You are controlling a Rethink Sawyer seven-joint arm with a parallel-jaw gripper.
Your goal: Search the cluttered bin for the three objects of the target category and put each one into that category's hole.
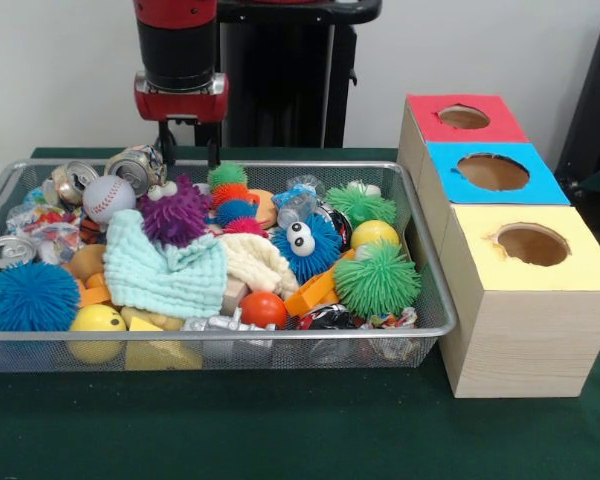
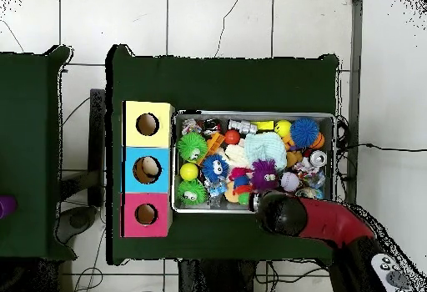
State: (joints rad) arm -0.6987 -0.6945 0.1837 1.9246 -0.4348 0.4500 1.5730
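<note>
Your gripper (image 1: 188, 150) hangs open and empty over the cluttered bin's (image 1: 435, 325) back rim; descending here, you could strike mesh.

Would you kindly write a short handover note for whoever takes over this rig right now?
Gripper: open and empty, hanging over the far edge of the cluttered bin, just above the purple spiky toy.

Bin: on the green table, heaped with spiky balls, crushed cans, a baseball and a pale green cloth.

Holes: the red box, blue box and yellow box stand in a row beside the bin.

Done: nothing is being carried; the overhead view shows something pale in the blue hole, but I cannot identify it.

Left: find the target objects and drop each into its hole.
</note>
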